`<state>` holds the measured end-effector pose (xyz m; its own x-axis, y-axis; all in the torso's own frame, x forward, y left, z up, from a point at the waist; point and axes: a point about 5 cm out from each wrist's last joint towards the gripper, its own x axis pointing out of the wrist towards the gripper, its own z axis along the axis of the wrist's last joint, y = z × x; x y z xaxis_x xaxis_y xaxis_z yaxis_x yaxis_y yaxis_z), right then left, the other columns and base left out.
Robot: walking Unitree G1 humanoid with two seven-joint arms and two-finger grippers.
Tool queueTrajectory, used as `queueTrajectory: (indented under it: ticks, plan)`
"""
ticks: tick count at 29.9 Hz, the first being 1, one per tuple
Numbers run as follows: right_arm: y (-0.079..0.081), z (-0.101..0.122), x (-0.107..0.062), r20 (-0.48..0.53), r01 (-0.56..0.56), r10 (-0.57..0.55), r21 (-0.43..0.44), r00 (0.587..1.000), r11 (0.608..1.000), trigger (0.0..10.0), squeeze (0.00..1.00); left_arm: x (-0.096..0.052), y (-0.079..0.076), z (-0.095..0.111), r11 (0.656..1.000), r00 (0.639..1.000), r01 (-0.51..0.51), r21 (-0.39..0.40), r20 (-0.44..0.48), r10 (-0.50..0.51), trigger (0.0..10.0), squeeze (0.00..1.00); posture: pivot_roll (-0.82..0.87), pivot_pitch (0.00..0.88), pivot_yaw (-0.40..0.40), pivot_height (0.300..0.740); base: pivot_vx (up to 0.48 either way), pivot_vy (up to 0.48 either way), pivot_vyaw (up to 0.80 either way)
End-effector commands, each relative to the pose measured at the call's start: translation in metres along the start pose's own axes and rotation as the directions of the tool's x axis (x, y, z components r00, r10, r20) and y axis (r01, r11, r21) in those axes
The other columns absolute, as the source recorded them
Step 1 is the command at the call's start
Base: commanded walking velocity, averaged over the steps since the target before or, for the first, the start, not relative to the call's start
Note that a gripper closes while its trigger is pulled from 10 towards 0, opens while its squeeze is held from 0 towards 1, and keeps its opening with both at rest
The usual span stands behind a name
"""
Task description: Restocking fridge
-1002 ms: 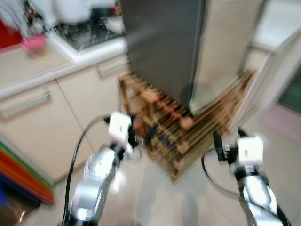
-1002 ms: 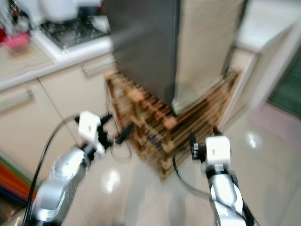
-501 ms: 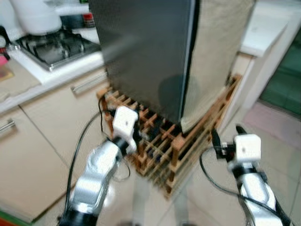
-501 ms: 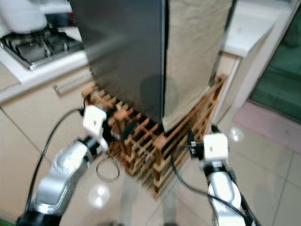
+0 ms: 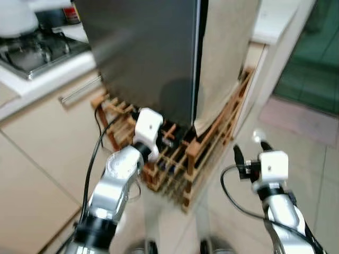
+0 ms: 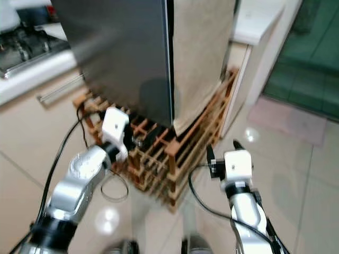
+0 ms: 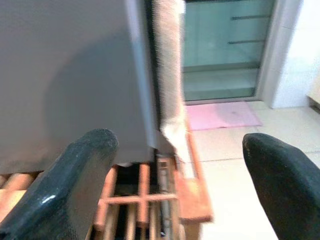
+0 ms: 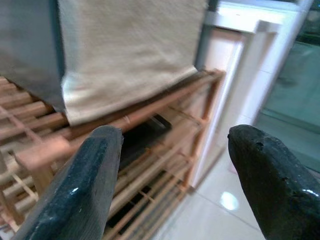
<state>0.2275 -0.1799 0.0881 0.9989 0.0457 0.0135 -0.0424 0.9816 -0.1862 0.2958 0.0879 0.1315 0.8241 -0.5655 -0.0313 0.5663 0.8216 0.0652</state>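
Over the last second my head view has swung and steadied: the counter clutter and red items that sat at my far left have slid out of frame, and only the stove [image 5: 37,45] corner, a white pot, a red tin and the cream cabinet [image 5: 42,153] with its bar handle are left on that side, so I judge that I have turned and stepped toward the fridge rather than anything in the kitchen moving. My left gripper [image 7: 175,180] has come forward, now held close to the wooden rack [image 5: 180,164] at the foot of the fridge; its fingers [image 7: 75,185] are spread wide with nothing between them, and past them I see the grey fridge [image 5: 143,53] side, the edge of the beige cloth [image 5: 225,47] hanging down its front, and a pink mat [image 7: 220,114] on the floor beyond. The fridge now stands large in the middle of my view, closed as far as I can tell, resting on the slatted rack. To the right, my right gripper [image 8: 170,165] hangs lower and nearer me, over the pale tiled floor [image 5: 312,159], fingers likewise wide apart and empty, aimed at the rack's corner under the cloth. With both grippers empty, I judge the restocking has not begun; I am only arriving at the fridge, and nothing to stock is visible here.
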Motion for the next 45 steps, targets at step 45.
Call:
queueTrajectory:
  ticks: [45]
  plan:
    - [-0.002,-0.009,0.007,-0.013,0.009,-0.009,-0.023,1.0,1.0,10.0,0.09,0.015,-0.008,0.008,1.0,0.998,-0.009,0.001,0.063,0.009,10.0,0.0,-0.16,0.019,0.057,0.693,0.241,-0.051,-0.05]
